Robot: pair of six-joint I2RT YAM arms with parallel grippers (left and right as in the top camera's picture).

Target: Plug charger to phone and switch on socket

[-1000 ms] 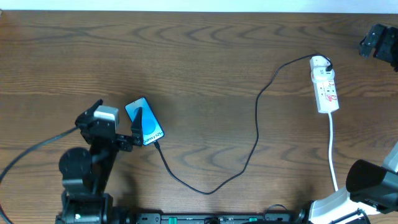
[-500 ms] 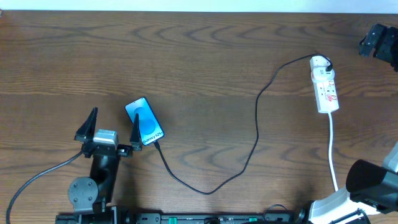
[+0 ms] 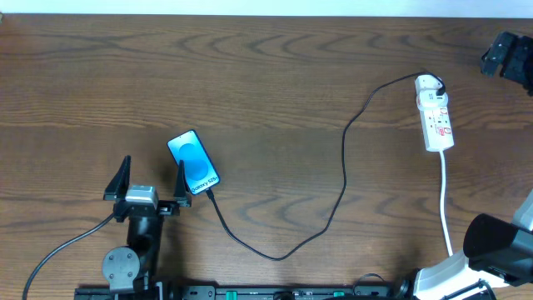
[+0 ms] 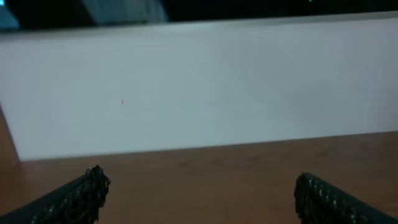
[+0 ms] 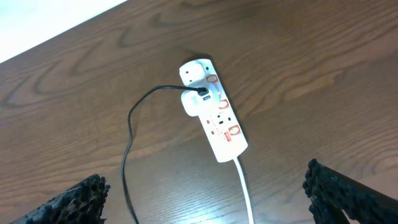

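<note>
The phone (image 3: 193, 161) lies face up on the table, left of centre, its blue screen lit. The charger (image 3: 343, 167) is a thin black cable; its small tip meets the phone's near end (image 3: 209, 192). The cable loops across the table to the socket (image 3: 435, 112), a white power strip at the right. It also shows in the right wrist view (image 5: 217, 118), where the cable (image 5: 127, 155) enters at the strip's far end. My left gripper (image 3: 151, 171) is open and empty just left of the phone. My right gripper (image 5: 208, 199) is open, well short of the socket.
The strip's thick white cord (image 3: 446, 200) runs to the near edge on the right. The right arm's base (image 3: 495, 242) fills the near right corner. My right gripper (image 3: 508, 54) sits at the far right edge. The left wrist view shows a white wall (image 4: 199, 87) beyond the table.
My left arm has drawn back toward the near edge. Its finger, which lay over the phone, now stands beside it. The phone, cable and socket have not moved.
</note>
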